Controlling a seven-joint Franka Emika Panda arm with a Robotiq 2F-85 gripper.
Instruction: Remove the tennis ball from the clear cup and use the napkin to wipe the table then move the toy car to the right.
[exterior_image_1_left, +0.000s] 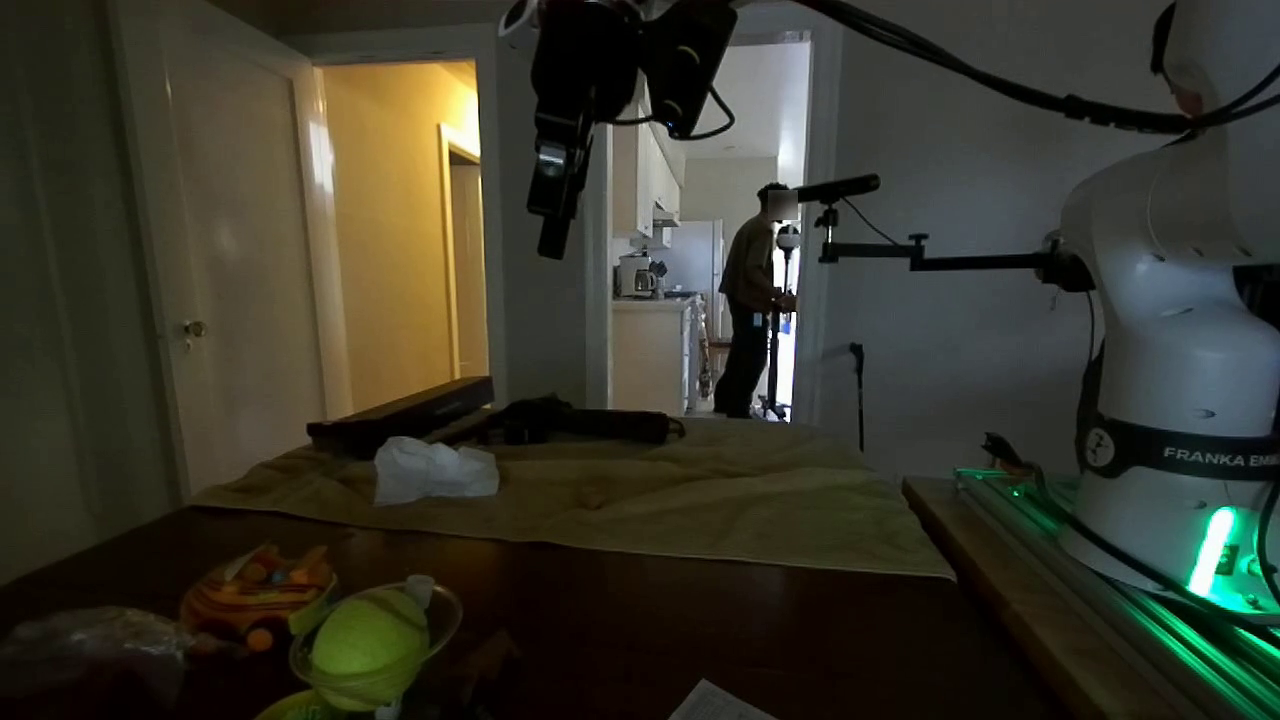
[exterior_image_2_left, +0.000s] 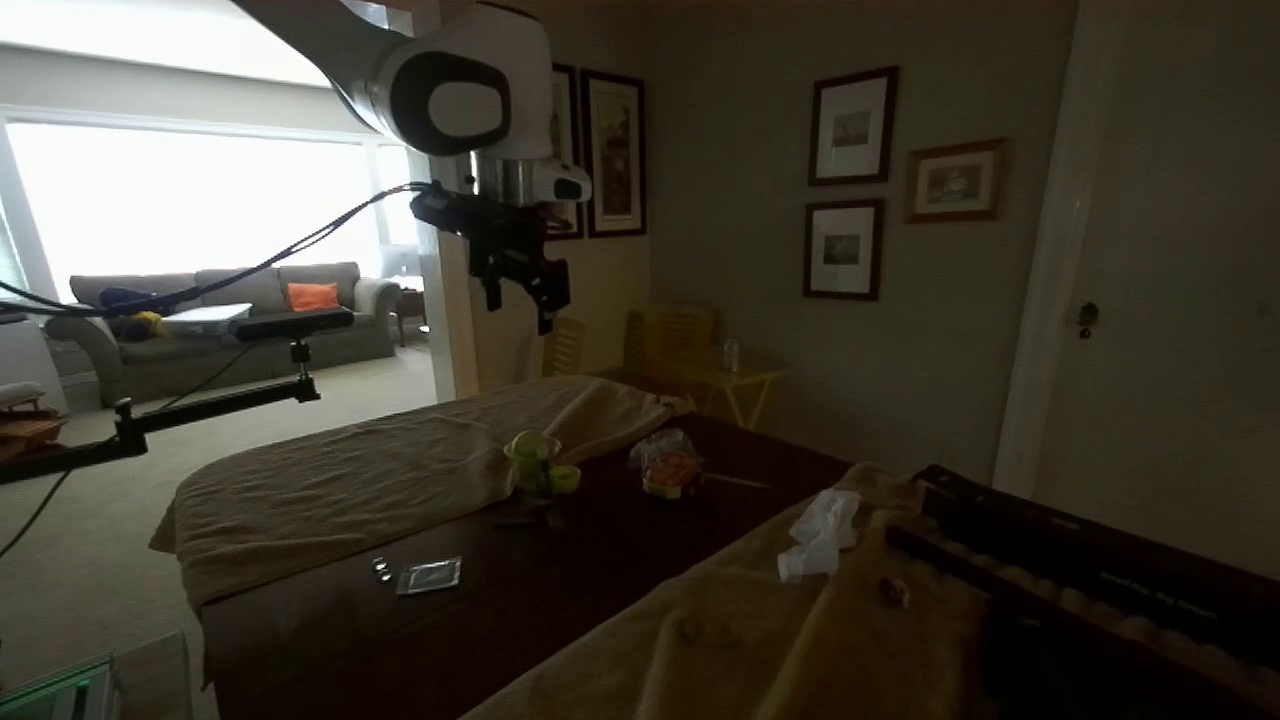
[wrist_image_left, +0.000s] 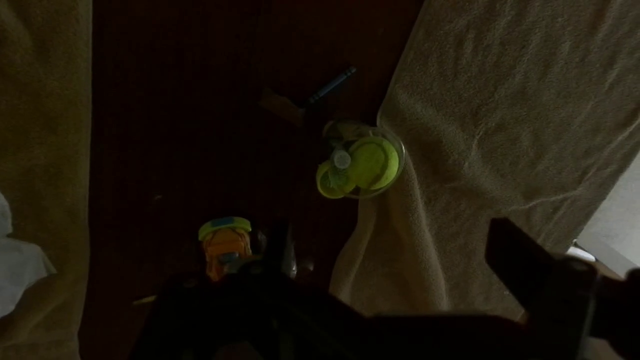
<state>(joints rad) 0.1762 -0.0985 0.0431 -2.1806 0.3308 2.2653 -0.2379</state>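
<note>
Evidently the tennis ball (wrist_image_left: 375, 162) sits inside the clear cup (wrist_image_left: 401, 150) and nearly fills its mouth, so the removal is yet to be done. That snug fit leaves chiefly the ball's top to grasp, and I judge the cup could rise with it or tip. Just left of the cup in the wrist view crowd a small yellow-green container (wrist_image_left: 327, 185) and something with a pale cap (wrist_image_left: 341, 159); a descending finger might knock either. The cup stands by the edge of a tan cloth (wrist_image_left: 490, 150); whether they touch, I cannot tell.

Farther left in that view, the toy car (wrist_image_left: 227, 245) rests on the dark wood of the table (wrist_image_left: 190, 125), with a clear plastic bag (exterior_image_1_left: 95, 640) close by it in both exterior views. At the far left in the wrist view, the napkin (exterior_image_1_left: 435, 470) lies crumpled on another tan cloth (exterior_image_1_left: 700, 490), not on the wood, so wiping would presumably mean carrying it over; its raised folds should be pinchable.

High above all this hangs the gripper (wrist_image_left: 390, 245), pointing down, its fingers (wrist_image_left: 515, 255) spread wide with nothing between them. I read that spread as readiness to straddle the ball.
</note>
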